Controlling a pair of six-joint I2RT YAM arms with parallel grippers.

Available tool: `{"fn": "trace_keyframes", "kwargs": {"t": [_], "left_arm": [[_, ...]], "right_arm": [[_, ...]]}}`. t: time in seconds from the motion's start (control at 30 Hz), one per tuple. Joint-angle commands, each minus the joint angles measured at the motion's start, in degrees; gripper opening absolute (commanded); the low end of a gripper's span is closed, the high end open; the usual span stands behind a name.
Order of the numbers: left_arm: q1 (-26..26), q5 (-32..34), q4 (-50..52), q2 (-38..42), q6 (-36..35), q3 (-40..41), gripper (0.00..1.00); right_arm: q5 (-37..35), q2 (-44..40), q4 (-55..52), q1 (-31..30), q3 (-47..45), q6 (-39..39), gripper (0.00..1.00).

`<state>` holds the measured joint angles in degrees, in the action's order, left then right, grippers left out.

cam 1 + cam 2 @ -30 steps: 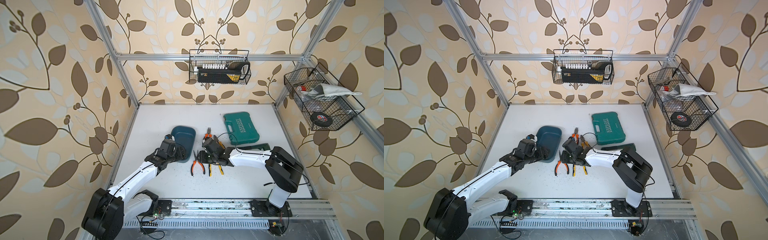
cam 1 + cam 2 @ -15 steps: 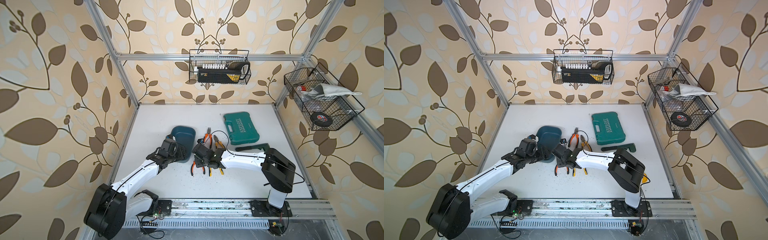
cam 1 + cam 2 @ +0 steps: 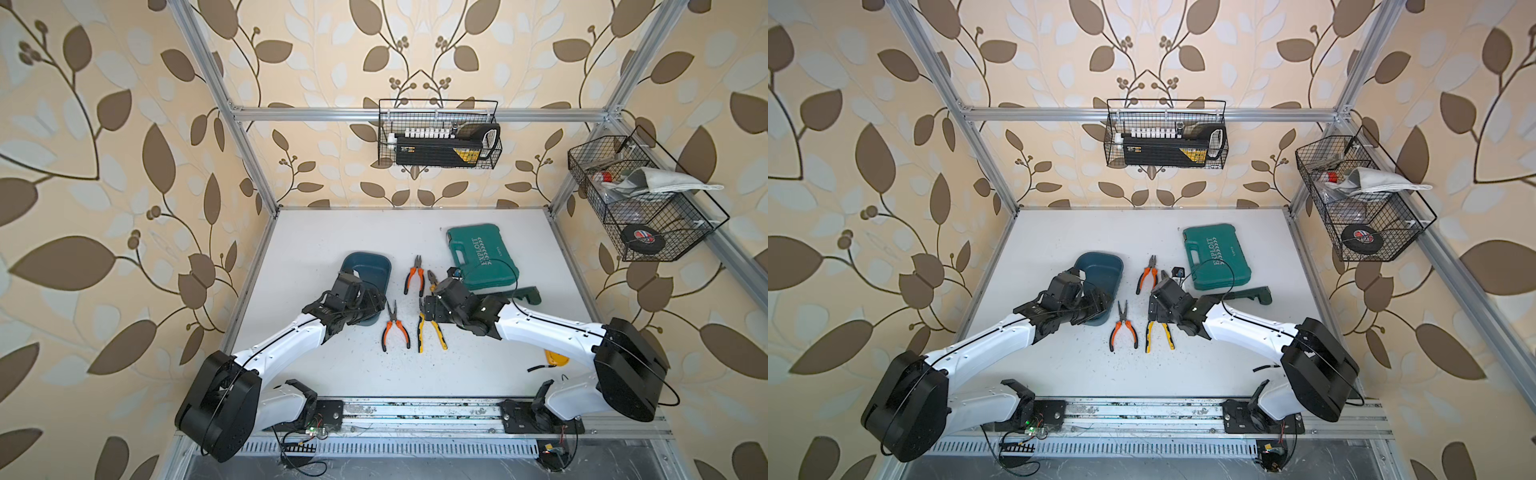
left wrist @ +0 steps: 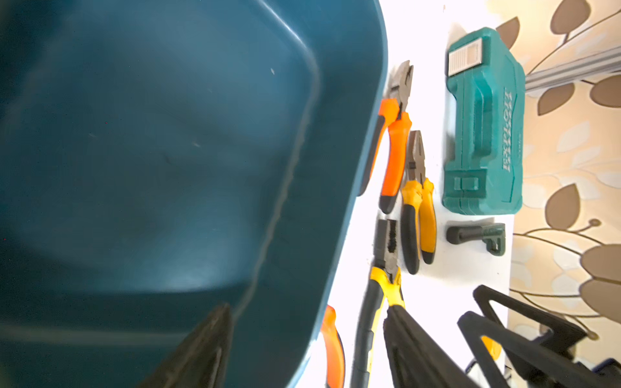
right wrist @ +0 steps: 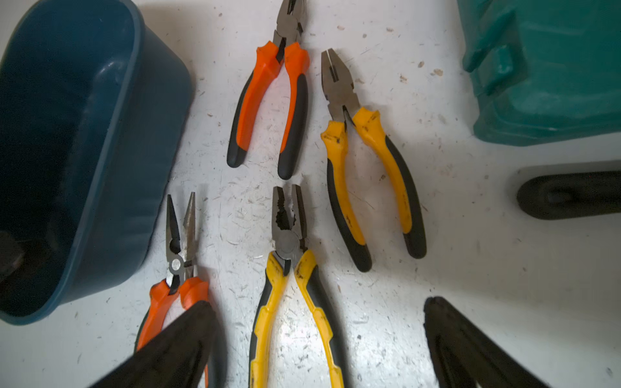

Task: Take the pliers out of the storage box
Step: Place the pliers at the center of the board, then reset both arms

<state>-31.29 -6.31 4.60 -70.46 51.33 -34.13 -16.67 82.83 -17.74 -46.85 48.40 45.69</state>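
Teal box (image 3: 369, 270) w/ 4 pliers (image 3: 395, 328) alongside

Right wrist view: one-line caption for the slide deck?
Open right gripper hovering over four steel-jawed pliers, orange- and yellow-handled, on the white tabletop beside the dark teal plastic storage box.

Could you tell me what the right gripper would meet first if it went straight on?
Probably the larger yellow-handled pliers, lying on the table straight ahead of the open right gripper; depth is hard to judge.

Right gripper (image 5: 317, 305), spread: large yellow pliers (image 5: 292, 285) between its fingers (image 5: 174, 346) — needle-nose pliers (image 5: 178, 262) and storage box (image 5: 111, 188) crowd one side, bare table (image 5: 504, 285) the other.
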Motion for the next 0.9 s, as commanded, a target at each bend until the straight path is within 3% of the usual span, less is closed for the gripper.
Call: {"fn": "trace_keyframes", "kwargs": {"t": [0.0,0.17,0.33,0.53,0.77,0.87], "left_arm": [[-2.02,1.06,-3.45,-2.66,3.5,-3.21,0.75],[-3.34,1.03,-3.63,-6.57,4.79,-6.42,0.74],[-3.41,3.29,-1.62,-5.4,4.87,-8.77,0.78],[-3.39,3.54,9.58,-3.76,-3.73,-15.25,0.98],[-3.35,7.62,21.58,1.62,-13.1,-20.96,0.99],[-3.35,10.39,20.63,4.3,-17.67,-20.82,0.99]], "right_arm": [[2.37,-1.97,1.22,-0.15,-0.76,-1.71,0.99],[2.27,-4.19,0.69,-0.11,-1.27,-2.36,0.99],[3.04,-5.21,1.45,1.02,-3.29,-2.62,0.99],[2.78,-11.01,-1.13,1.84,-3.05,-7.28,0.99],[-8.33,-18.05,-13.16,1.91,5.93,-13.45,0.99],[-11.94,-19.33,-16.59,2.16,9.7,-16.35,0.99]]}}
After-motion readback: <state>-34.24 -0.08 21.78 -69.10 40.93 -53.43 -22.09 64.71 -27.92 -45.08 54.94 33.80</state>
